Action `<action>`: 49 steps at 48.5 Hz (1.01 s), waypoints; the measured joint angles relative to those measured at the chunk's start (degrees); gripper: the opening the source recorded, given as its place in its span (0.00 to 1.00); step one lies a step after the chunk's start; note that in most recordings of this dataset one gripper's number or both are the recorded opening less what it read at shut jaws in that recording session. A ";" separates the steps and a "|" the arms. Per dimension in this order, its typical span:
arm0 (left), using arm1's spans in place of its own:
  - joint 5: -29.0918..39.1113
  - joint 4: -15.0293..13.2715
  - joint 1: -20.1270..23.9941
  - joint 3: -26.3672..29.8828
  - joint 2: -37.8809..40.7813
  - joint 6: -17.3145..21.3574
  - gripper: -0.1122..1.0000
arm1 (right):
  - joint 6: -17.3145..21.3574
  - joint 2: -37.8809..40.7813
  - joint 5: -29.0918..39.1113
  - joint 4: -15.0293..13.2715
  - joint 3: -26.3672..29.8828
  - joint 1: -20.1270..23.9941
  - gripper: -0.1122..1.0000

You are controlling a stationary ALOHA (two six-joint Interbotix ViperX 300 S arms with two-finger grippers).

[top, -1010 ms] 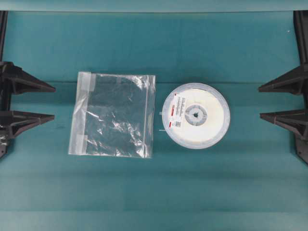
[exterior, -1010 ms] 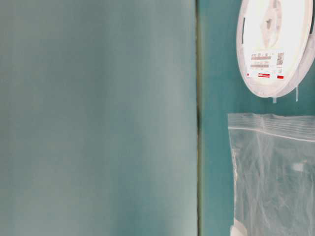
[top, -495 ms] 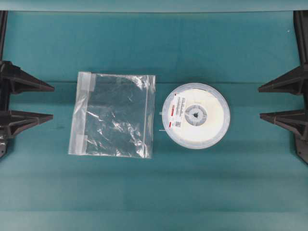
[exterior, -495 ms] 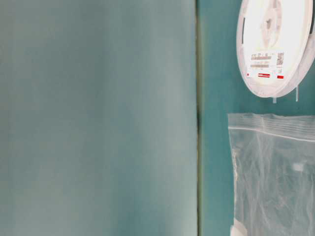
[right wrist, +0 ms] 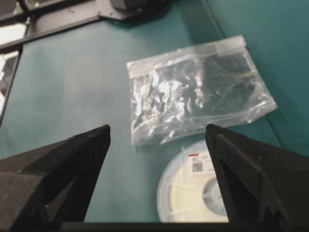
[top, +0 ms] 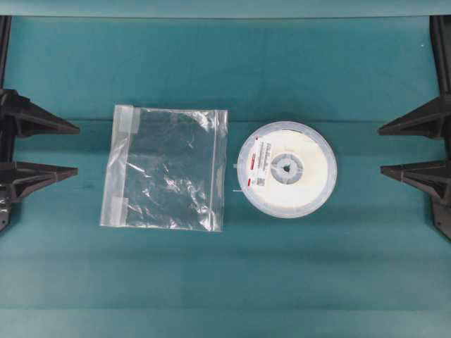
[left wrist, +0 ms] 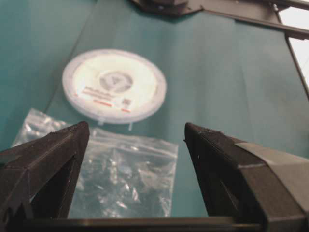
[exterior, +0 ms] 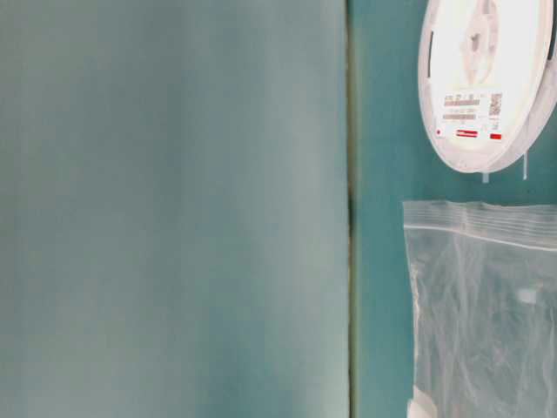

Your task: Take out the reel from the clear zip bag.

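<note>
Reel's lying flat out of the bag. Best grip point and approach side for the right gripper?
Probably the reel's thin rim, on its right edge, with the open right gripper coming in low from the right. The disc lies flat, so only the rim offers an edge; its left side nearly meets the clear zip bag.

Nothing has changed across the last second: the reel [top: 287,169] lies flat on the teal table [top: 225,70] just beside the clear zip bag [top: 168,167] exactly as before, and the left gripper [top: 76,151] and right gripper [top: 380,149] show no shift at the table's edges
</note>
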State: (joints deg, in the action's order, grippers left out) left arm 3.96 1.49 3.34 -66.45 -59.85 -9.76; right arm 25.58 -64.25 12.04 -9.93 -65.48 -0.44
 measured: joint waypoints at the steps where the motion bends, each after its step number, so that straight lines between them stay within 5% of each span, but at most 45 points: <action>1: 0.00 0.00 -0.09 0.00 0.00 0.09 0.88 | 0.00 0.00 0.09 0.00 0.00 0.00 0.95; 49: 0.09 0.00 0.00 0.00 0.00 0.00 0.88 | 0.00 -0.53 0.53 0.00 0.00 0.00 0.95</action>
State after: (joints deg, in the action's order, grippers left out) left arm 4.04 1.49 3.34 -66.45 -59.85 -9.76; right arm 25.58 -64.78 12.57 -9.93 -65.48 -0.44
